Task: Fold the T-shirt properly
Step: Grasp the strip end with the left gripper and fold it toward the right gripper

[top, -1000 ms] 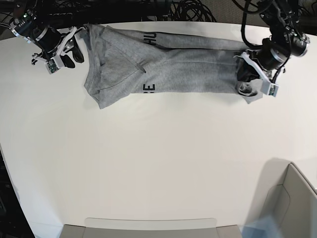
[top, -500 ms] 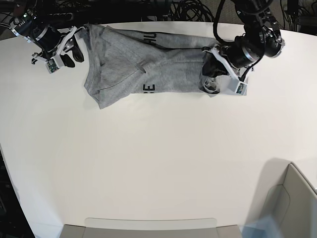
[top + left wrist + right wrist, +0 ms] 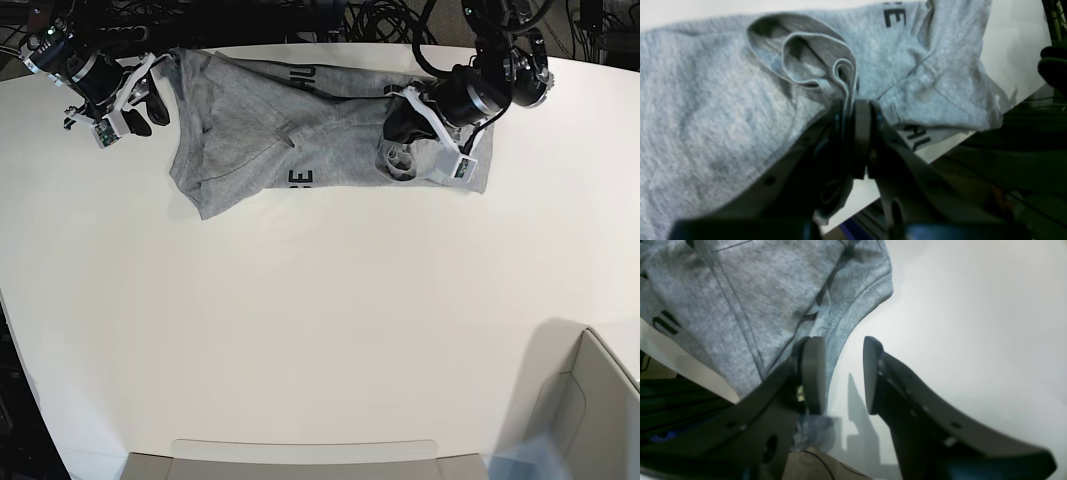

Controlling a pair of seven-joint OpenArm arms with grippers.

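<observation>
The left gripper [image 3: 853, 110] was clamped on a bunched hem of the T-shirt [image 3: 270, 135], carried leftward over the garment since a second earlier. The right gripper [image 3: 840, 373] stood open, apparently holding nothing, beside the sleeve. The shirt lay along the table's [image 3: 320, 320] far edge, sides folded, the crosswise fold unfinished.

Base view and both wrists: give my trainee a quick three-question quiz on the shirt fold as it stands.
1. True or false: the left gripper is shut on the T-shirt.
2. Which gripper stands open beside the shirt's sleeve end? A) left B) right
3. What colour is the shirt's lettering?

Key: 1 true; 2 B; 3 black.
</observation>
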